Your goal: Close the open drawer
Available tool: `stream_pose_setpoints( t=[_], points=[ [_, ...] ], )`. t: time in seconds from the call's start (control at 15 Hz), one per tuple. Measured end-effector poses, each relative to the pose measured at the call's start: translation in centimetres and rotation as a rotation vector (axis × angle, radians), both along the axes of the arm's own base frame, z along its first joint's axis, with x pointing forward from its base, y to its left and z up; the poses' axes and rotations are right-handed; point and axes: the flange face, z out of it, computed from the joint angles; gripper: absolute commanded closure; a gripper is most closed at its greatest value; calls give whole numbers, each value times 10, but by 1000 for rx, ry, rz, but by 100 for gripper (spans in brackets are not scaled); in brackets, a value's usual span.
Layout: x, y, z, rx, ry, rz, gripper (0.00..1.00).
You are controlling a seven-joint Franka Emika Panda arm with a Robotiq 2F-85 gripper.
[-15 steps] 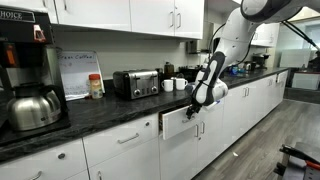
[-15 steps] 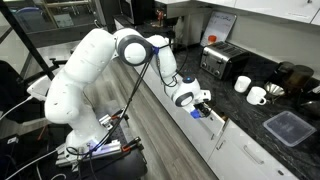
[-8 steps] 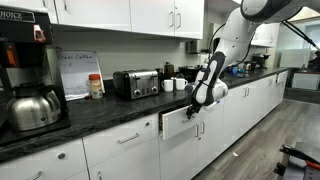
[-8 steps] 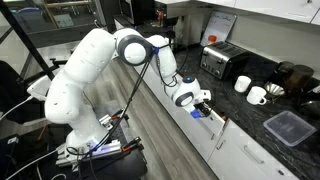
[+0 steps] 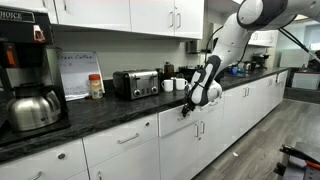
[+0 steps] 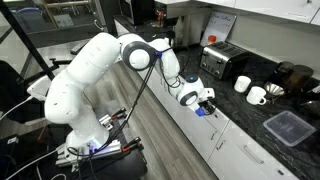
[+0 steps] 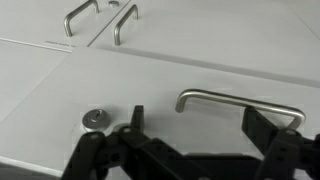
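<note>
Right now my arm (image 5: 225, 45) slants down from high above the countertop (image 5: 110, 118), wrist turned toward the cabinets, with my pincer (image 5: 191, 107) close against the drawer (image 5: 172, 124) front. Its jaws stand spread wide and clasp nothing, just before the silver handle (image 7: 240, 99). The drawer sits about flush with its neighbours under the counter edge.

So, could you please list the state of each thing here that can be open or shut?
drawer, in all or nearly all the way; its front looks level with the neighbouring fronts.
gripper, open, close to the drawer front, holding nothing.
lower cabinet doors, shut.
upper cabinet doors, shut.
</note>
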Motion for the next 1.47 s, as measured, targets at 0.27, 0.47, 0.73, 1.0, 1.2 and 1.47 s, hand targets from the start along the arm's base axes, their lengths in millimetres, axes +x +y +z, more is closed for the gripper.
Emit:
stream_pose_setpoints(
  t=[0.27,0.47,0.73,1.0,1.2,1.47],
  points=[
    [13,1,0,-7,-11,11,0],
    [14,1,1,-9,0,13,0],
    [18,3,10,-13,27,21,0],
    [22,10,36,-4,57,25,0],
    [23,20,51,9,84,31,0],
    [23,42,71,51,127,41,0]
  ],
)
